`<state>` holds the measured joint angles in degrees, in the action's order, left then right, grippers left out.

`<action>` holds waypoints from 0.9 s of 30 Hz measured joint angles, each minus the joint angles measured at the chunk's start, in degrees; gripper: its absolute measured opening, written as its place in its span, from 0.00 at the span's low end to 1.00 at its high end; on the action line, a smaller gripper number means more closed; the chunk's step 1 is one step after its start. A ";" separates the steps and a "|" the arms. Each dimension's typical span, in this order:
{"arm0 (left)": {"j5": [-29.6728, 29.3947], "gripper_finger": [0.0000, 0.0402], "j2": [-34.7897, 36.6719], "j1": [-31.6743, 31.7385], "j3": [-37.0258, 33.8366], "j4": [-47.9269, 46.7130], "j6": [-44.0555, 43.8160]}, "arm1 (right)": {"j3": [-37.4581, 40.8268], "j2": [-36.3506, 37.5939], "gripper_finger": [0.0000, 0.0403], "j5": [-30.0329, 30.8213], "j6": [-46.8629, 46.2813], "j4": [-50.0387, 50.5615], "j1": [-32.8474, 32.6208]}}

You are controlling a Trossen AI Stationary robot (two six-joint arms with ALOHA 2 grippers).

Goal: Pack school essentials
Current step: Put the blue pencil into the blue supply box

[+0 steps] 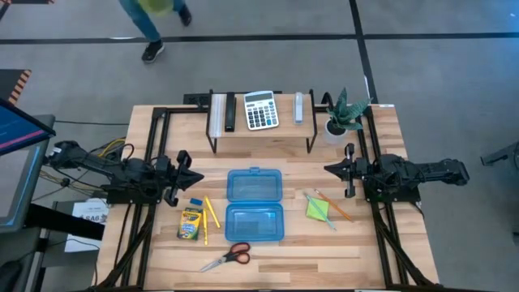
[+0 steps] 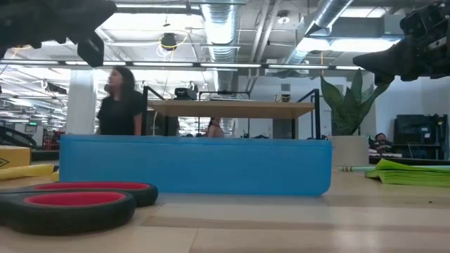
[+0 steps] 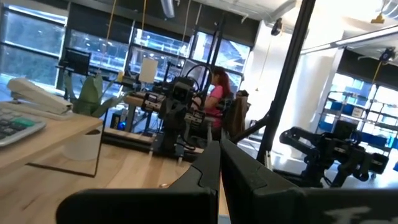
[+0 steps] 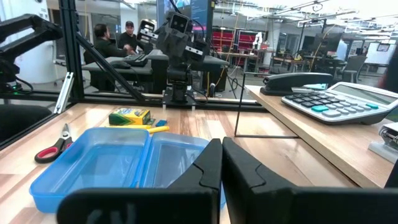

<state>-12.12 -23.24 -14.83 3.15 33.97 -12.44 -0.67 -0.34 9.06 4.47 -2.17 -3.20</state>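
An open blue plastic case (image 1: 255, 204) lies at the table's middle, both halves facing up. Left of it lie a yellow-green crayon box (image 1: 190, 222), a tiny blue eraser (image 1: 195, 202) and yellow pencils (image 1: 211, 212). Red-handled scissors (image 1: 227, 258) lie near the front edge. A lime-green sticky-note pad (image 1: 317, 208) and an orange pencil (image 1: 334, 206) lie right of the case. My left gripper (image 1: 197, 175) is shut and empty, hovering left of the case. My right gripper (image 1: 328, 169) is shut and empty, hovering right of it. The case also shows in the right wrist view (image 4: 118, 163).
A low wooden shelf on black legs (image 1: 259, 130) stands at the back and carries a white-grey calculator (image 1: 260, 109), a stapler and other small items. A potted green plant (image 1: 345, 113) stands at the back right. A person walks on the floor beyond the table (image 1: 154, 20).
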 joint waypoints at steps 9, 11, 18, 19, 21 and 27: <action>2.40 0.00 -8.45 0.00 3.94 -0.39 2.40 | 0.00 0.00 0.07 0.00 0.00 0.00 -0.02; 2.38 0.00 -9.11 0.00 4.17 -0.38 2.40 | 0.00 0.00 0.07 0.00 0.00 0.00 -0.02; 2.36 0.00 -8.88 0.00 4.21 -0.13 2.36 | 0.00 -0.02 0.07 0.00 0.00 0.00 -0.01; 2.34 0.00 -8.90 0.00 4.21 -0.17 2.36 | 0.00 0.00 0.07 0.00 0.00 0.00 -0.02; 2.34 0.00 -8.90 0.00 4.21 -0.17 2.33 | 0.00 -0.01 0.07 0.00 0.00 0.00 0.00; 2.32 0.00 -8.90 0.00 4.21 -0.17 2.31 | 0.00 0.00 0.07 0.00 0.00 0.00 -0.02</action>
<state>-9.80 -32.14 -14.83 7.35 33.80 -10.13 -0.67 -0.34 9.06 4.47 -2.17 -3.22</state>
